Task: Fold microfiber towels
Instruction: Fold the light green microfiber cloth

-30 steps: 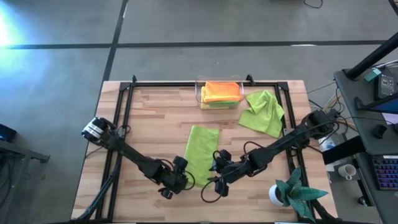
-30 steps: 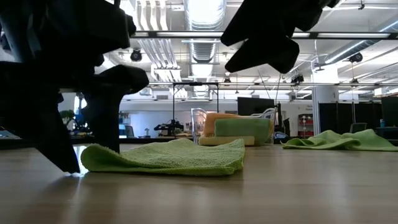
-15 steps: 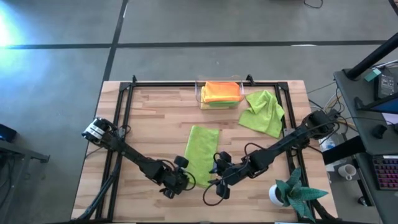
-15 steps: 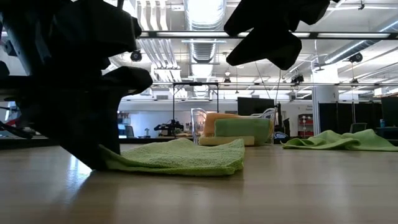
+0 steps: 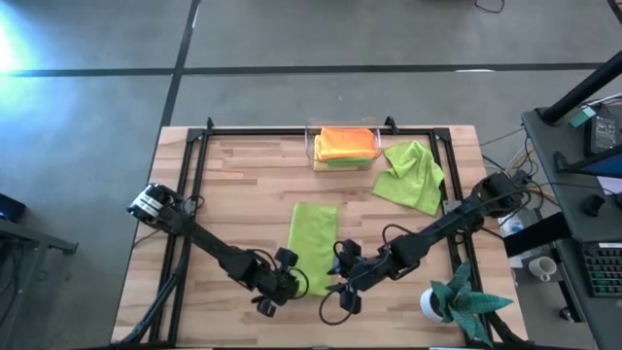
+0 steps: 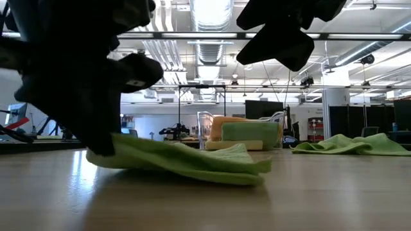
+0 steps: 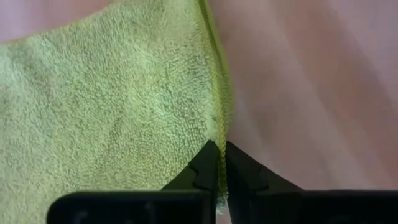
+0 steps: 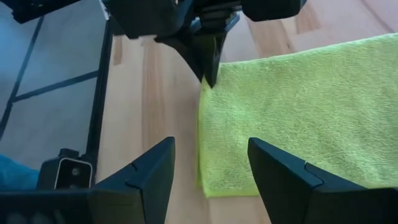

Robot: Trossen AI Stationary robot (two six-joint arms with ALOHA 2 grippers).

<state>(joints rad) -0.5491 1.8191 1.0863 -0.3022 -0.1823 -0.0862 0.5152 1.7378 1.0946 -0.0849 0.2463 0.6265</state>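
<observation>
A lime green towel (image 5: 313,243), already doubled into a long strip, lies in the middle of the wooden tabletop (image 5: 233,194), running from the centre toward the near edge. Its near left corner is raised off the wood, as the low view shows. That corner is pinched in the left gripper (image 5: 292,283), whose jaws are pressed together on the hem; the left wrist view shows the two dark tips meeting right on the stitched edge.

Just beside it, at the towel's other near corner, the right gripper (image 5: 335,284) hangs over the cloth with its jaws about half open. In the right wrist view they straddle the corner without touching it.

So the step in hand looks like the second fold of this towel, with only one of the two near corners taken. I'd judge the next move calls for the right jaws to drop and close on their corner, so both arms can carry the near edge over toward the far end evenly.

Farther back, a clear bin (image 5: 345,147) holds folded orange and yellow towels (image 5: 346,144), and a crumpled green towel (image 5: 411,175) waits to its right. A teal plant (image 5: 459,297) stands at the near right corner.
</observation>
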